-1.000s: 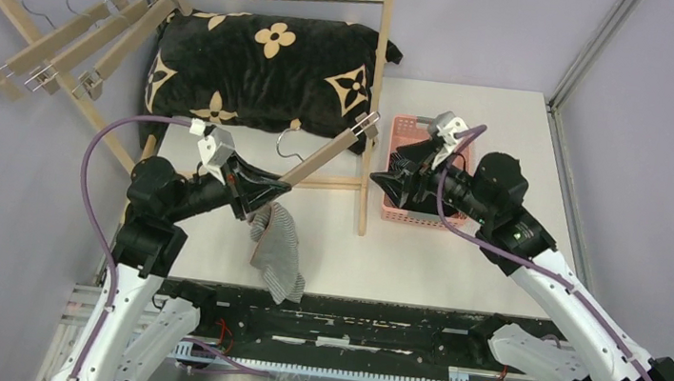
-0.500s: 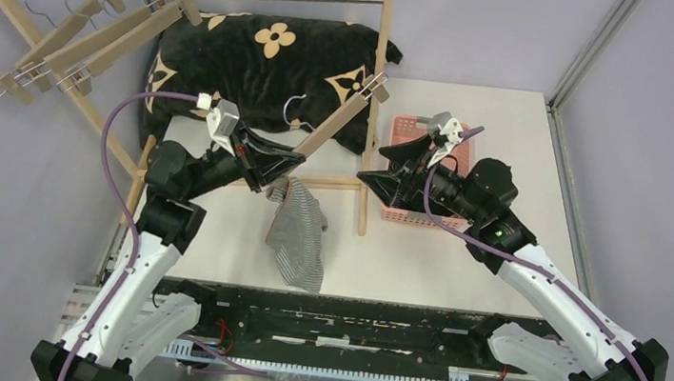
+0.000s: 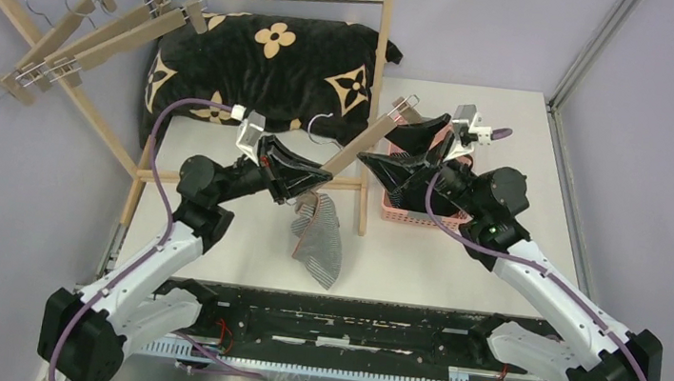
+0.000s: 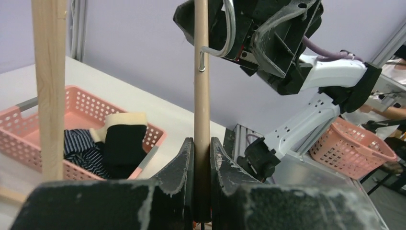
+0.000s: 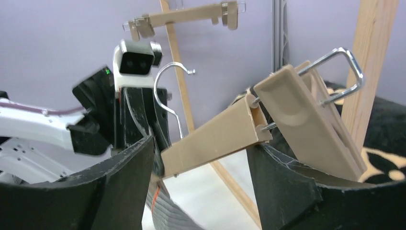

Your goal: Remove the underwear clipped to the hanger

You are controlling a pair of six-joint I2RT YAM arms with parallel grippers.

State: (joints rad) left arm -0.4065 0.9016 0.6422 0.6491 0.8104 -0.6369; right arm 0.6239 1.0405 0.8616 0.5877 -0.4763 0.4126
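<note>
Freeing pair 3, I judge: the left pincer (image 3: 317,182) clamps the pale wooden clip hanger (image 3: 349,155), and the grey-white pinstriped boxer shorts (image 3: 320,241) dangle at its 6 o'clock above the white tabletop (image 3: 510,153). The right pincer (image 3: 403,141), jaws apart, straddles the hanger's 1 o'clock end. Next, the holding clip needs opening.

Readable text, labels, brands, numbers: none that you can make out in any of the three views. The only marks close to a sign are the cream flower and four-pointed star shapes printed on the black cushion (image 3: 265,72), and no letters show among them.
</note>
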